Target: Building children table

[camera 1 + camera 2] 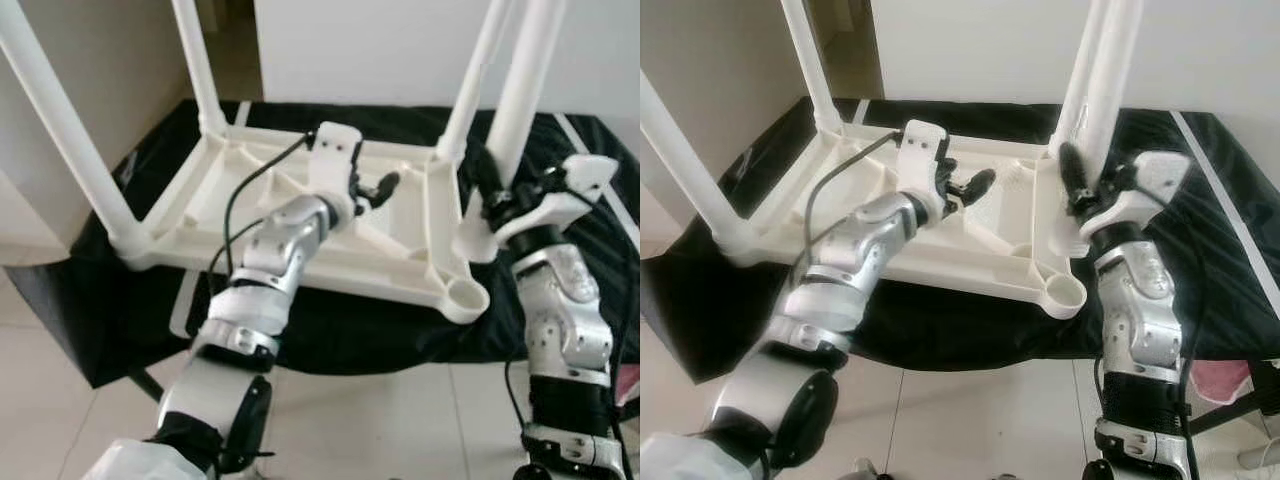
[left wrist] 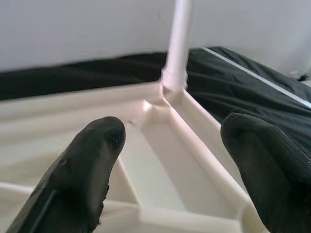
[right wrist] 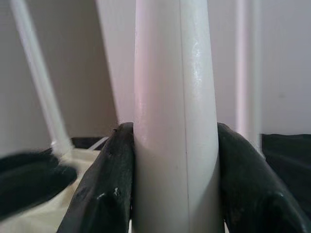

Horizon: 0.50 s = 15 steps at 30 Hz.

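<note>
A white plastic children's table [image 1: 400,268] lies upside down on a black cloth. Three white legs stand up from its corners: near left [image 1: 60,120], far left [image 1: 197,60] and far right [image 1: 478,70]. My right gripper [image 1: 497,195] is shut on a fourth white leg [image 1: 525,90] and holds it upright just beyond the open round socket [image 1: 465,296] at the near right corner. In the right wrist view the leg [image 3: 175,121] sits tight between both fingers [image 3: 104,189]. My left gripper [image 1: 375,190] hovers open over the ribbed underside, holding nothing.
The black cloth [image 1: 380,340] covers a low surface, with light tiled floor [image 1: 400,420] in front. A white wall [image 1: 380,50] stands behind and a beige wall [image 1: 110,70] at the left. Something pink [image 1: 1230,385] lies at the lower right.
</note>
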Available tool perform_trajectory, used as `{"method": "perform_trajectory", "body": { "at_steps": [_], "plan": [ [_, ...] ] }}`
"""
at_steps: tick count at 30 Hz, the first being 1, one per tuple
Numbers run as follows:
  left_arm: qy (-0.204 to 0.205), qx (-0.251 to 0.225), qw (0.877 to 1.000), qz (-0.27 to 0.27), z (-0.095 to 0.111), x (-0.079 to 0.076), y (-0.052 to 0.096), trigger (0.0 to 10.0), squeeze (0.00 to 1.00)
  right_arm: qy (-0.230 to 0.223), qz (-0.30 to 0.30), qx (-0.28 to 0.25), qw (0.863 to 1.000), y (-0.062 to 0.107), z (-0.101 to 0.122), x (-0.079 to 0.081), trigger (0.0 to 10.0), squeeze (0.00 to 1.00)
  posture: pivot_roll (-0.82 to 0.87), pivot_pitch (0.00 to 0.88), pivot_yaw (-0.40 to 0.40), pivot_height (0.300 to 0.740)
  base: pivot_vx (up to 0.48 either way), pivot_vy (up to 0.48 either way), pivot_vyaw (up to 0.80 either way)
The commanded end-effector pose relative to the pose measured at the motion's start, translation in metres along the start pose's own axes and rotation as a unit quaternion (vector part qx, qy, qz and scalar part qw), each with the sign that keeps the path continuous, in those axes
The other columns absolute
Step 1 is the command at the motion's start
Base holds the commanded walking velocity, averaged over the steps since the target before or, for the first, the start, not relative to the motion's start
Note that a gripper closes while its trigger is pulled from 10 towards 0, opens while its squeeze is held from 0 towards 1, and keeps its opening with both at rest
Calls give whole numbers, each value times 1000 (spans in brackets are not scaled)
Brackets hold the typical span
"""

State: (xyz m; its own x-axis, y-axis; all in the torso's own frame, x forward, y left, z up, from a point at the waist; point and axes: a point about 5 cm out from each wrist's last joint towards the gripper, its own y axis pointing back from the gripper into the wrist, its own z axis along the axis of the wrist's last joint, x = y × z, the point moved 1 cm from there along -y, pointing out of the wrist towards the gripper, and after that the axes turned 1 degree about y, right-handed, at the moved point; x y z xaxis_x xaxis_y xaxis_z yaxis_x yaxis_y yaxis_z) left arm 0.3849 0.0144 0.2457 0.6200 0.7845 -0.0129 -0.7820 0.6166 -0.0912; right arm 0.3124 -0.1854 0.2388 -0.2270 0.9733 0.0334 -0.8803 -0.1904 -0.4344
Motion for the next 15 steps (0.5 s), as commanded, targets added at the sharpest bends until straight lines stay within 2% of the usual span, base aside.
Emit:
{"method": "perform_trajectory", "body": {
  "at_steps": [1, 3, 4, 7, 10, 12, 14, 15],
  "plan": [
    [-22, -16, 1000, 6, 10, 0, -4, 10000, 0, 6, 26, -17, 999, 1, 4, 11, 10000, 0, -66, 0, -22, 740, 0, 0, 0],
    [-22, -16, 1000, 6, 10, 0, -4, 10000, 0, 6, 26, -17, 999, 1, 4, 11, 10000, 0, -66, 0, -22, 740, 0, 0, 0],
    [-36, -25, 999, 4, 16, 2, -7, 10000, 0, -2, 45, -15, 999, 3, 1, 19, 10000, 0, -60, 0, -27, 740, 0, 0, 0],
    [-49, -32, 998, 0, 22, 3, -9, 10000, 0, -8, 58, -13, 998, 5, -2, 24, 10000, 0, -57, 0, -28, 740, 0, 0, 0],
    [-28, -39, 998, -30, 31, 1, -12, 10000, 0, -37, 92, -1, 995, 9, -5, 34, 10000, 0, -52, 0, -30, 740, 0, 0, 0],
    [-28, -39, 998, -30, 31, 1, -12, 10000, 0, -37, 92, -1, 995, 9, -5, 34, 10000, 0, -52, 0, -30, 740, 0, 0, 0],
    [6, -39, 997, -69, 36, -4, -14, 10000, 0, -53, 123, 8, 991, 13, -8, 42, 10000, 0, -48, 0, -33, 740, 0, 0, 0],
    [6, -39, 997, -69, 36, -4, -14, 10000, 0, -53, 123, 8, 991, 13, -8, 42, 10000, 0, -48, 0, -33, 740, 0, 0, 0]
  ]
}}
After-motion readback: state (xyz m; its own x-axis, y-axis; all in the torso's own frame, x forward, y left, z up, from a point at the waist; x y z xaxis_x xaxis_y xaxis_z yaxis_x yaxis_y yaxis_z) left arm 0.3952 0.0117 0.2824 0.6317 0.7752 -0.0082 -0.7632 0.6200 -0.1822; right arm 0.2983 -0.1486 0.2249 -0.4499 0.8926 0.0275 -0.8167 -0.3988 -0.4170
